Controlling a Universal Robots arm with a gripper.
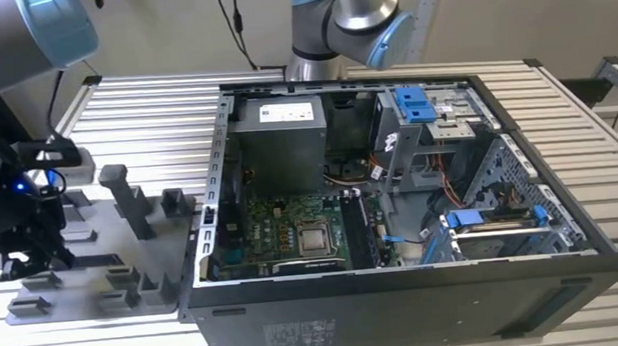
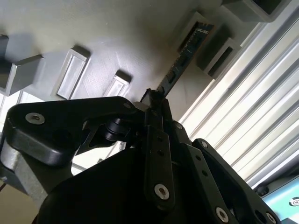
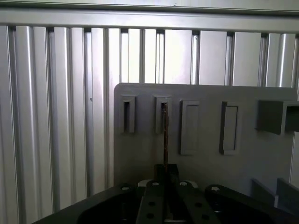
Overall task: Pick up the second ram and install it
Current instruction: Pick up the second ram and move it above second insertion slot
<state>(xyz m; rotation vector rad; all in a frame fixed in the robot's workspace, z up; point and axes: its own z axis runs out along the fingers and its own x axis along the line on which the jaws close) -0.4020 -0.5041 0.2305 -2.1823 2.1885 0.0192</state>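
A slatted metal table (image 1: 152, 110) carries everything here. An open computer case (image 1: 407, 321) lies on its side across the middle of the table. A grey tray (image 1: 95, 255) sits just beside the case, toward the exterior view's left. The arm (image 1: 16, 38) reaches down over the tray's edge farthest from the case, and its gripper (image 1: 21, 260) is low there. In both wrist views the gripper (image 3: 166, 170) (image 2: 154, 100) has its jaws pinched onto a thin memory stick (image 3: 165, 135) (image 2: 180, 70), seen edge-on in the first. The stick's far end meets the second slot (image 3: 163, 114) from the tray's corner. I cannot tell whether it is seated in the slot.
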